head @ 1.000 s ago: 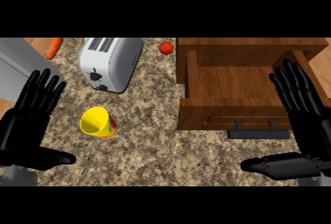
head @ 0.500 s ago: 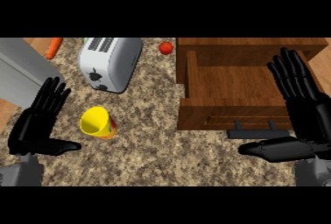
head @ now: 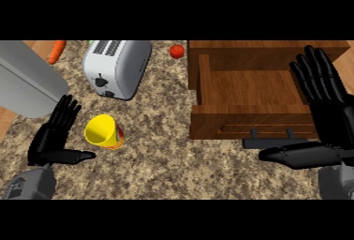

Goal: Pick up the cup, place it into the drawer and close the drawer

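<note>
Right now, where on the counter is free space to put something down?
Bare counter lies between the yellow cup and the open drawer, and along the near edge between both hands. Crowded: far left, around the toaster and carrot.

**Kitchen counter backdrop, quick rundown**

Speckled brown granite counter (head: 173, 164) ran under everything. A silver toaster (head: 116, 66) sat beyond the left hand (head: 52, 140), slots up, at a slight angle. There was a big plain grey slab (head: 27, 86) just out past that hand's fingertips, no clue what it was. An orange carrot (head: 58, 50) lay beyond the slab, and a small red tomato (head: 177, 51) right of the toaster.
</note>
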`<state>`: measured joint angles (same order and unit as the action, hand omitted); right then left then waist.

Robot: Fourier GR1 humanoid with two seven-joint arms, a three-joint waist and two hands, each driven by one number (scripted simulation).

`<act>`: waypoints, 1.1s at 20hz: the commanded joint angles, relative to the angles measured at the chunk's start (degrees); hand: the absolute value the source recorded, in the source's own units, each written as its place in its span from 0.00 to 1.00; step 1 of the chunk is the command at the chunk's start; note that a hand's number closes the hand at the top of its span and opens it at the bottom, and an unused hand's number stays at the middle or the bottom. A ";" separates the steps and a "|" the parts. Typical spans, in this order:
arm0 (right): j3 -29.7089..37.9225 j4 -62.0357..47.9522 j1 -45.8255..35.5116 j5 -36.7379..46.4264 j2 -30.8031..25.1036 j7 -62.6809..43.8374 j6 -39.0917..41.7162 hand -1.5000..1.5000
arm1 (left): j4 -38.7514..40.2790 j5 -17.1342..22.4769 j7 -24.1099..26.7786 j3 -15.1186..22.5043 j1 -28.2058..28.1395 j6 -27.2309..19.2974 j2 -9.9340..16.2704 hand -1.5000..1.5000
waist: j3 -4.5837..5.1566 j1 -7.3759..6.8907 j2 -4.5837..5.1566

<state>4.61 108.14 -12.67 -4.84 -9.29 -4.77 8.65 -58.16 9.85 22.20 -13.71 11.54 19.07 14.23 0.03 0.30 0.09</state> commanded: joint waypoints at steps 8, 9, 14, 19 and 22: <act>-0.33 -1.25 -5.77 0.85 -0.15 -4.01 -1.39 0.00 | 34.23 -8.17 21.74 -1.60 11.51 -0.61 2.70 0.00 | 0.09 0.51 0.25; 0.65 -1.60 -7.04 -0.04 -0.33 -4.54 -1.64 0.00 | 34.30 -7.82 20.70 -1.66 14.06 -1.57 2.11 0.00 | 0.06 0.38 0.17; 2.93 -2.54 -2.27 -2.69 -2.05 -0.26 2.69 0.00 | 44.74 -9.36 29.55 -2.79 16.41 -0.76 3.73 0.00 | 0.10 0.85 0.32; 1.56 0.33 -2.44 -2.07 -1.16 -3.29 1.24 0.00 | 47.42 -9.62 32.33 -3.14 17.78 -1.23 2.77 0.00 | 0.16 1.27 0.41; 2.37 0.18 -2.32 -3.07 -2.16 -2.99 2.50 0.00 | 48.20 -11.28 34.48 -1.87 17.44 -2.96 0.88 0.00 | 0.19 1.51 0.52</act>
<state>6.94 107.00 -15.78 -7.30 -11.12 -6.70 10.65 -12.04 -0.47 52.27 -15.96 27.64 15.61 16.50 0.21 1.58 0.59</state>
